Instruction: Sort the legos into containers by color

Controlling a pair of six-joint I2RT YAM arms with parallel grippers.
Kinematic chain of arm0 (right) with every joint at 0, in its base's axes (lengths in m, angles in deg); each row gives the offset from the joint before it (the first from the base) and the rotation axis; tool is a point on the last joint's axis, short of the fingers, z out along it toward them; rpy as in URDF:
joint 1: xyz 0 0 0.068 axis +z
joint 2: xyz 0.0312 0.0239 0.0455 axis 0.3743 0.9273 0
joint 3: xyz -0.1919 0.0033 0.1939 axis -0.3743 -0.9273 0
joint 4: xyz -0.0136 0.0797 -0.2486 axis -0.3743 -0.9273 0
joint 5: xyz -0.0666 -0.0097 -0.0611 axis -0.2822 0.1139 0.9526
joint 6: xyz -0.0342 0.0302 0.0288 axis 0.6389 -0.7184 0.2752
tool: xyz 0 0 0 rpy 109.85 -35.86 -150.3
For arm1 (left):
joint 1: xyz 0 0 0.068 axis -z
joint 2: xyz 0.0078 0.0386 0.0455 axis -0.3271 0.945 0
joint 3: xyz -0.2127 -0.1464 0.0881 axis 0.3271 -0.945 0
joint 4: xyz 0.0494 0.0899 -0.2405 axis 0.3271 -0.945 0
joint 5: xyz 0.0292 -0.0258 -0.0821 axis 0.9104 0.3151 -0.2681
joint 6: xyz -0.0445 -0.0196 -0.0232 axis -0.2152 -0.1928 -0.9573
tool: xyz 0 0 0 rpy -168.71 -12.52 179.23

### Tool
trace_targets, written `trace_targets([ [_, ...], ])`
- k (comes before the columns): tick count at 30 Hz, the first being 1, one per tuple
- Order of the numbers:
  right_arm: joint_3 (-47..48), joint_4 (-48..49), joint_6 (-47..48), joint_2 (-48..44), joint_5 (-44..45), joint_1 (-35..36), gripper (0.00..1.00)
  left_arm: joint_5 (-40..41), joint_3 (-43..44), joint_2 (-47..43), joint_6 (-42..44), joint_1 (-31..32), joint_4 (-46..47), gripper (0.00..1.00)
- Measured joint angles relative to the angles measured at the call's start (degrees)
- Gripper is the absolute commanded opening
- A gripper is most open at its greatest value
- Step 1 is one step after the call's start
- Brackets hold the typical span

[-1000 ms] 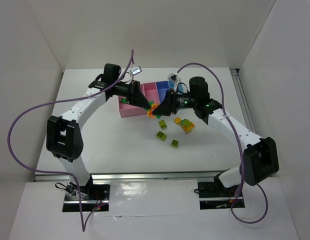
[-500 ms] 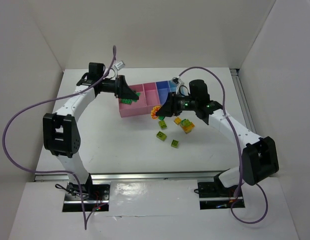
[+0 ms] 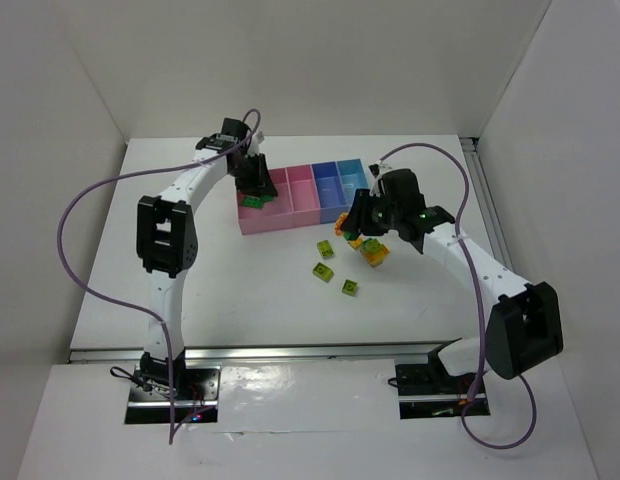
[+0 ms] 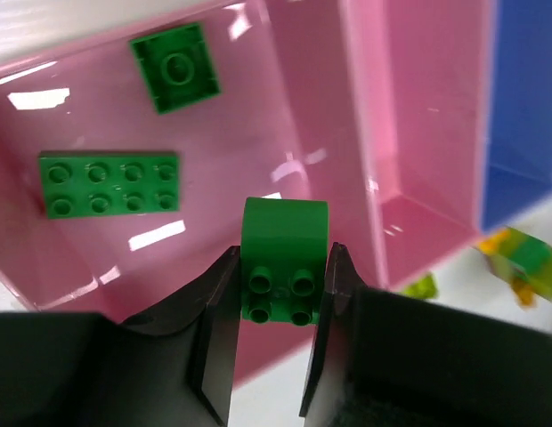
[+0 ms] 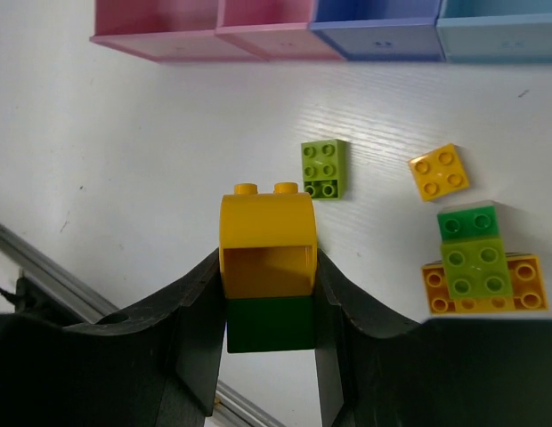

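Note:
My left gripper (image 4: 285, 254) is shut on a dark green lego (image 4: 285, 258), studs toward the camera, held above the leftmost pink bin (image 4: 258, 142) of the containers (image 3: 305, 190). Two more dark green legos lie in that bin, a square one (image 4: 174, 69) and a long plate (image 4: 109, 184). My right gripper (image 5: 268, 258) is shut on a yellow arched lego (image 5: 267, 245) stacked on a dark green one (image 5: 269, 325), above the table in front of the bins. In the top view the left gripper (image 3: 255, 188) is at the bin row's left end and the right gripper (image 3: 348, 225) is near its right end.
Loose on the white table are a lime brick (image 5: 325, 169), a yellow brick (image 5: 440, 172) and a green, lime and orange stack (image 5: 479, 262). The purple-blue bin (image 5: 374, 27) and light blue bin (image 5: 499, 27) stand beyond. Two more lime bricks (image 3: 321, 270) (image 3: 349, 288) lie nearer the arms.
The two grippers were together over the bricks a second ago. The left arm has swung back over the leftmost pink bin with the green brick, and the right gripper has closed and shifted right.

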Motion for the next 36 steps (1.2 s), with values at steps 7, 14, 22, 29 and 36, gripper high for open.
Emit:
trace_targets([
  [7, 0.09, -0.98, 0.44, -0.04, -0.39, -0.55, 0.02, 5.33, 0.83, 0.35, 2.36, 1.16, -4.70, 0.87],
  [14, -0.28, 1.14, 1.20, -0.07, -10.14, -1.84, 0.02, -8.41, -10.51, -13.14, 7.78, 0.92, -3.21, 0.88],
  [22, -1.14, 8.17, 1.40, -0.07, -26.91, -2.82, 0.03, -40.44, -22.47, -21.84, 14.93, 5.01, 4.11, 0.91],
  [29, -1.38, 11.89, 1.73, 0.72, -39.23, -3.06, 0.07, -52.70, -24.22, -20.65, 18.23, 7.82, 5.14, 0.92],
  [36, -1.57, 13.22, 1.70, 1.40, -43.01, -3.08, 0.07, -54.82, -24.13, -20.24, 19.43, 10.40, 5.57, 0.89],
])
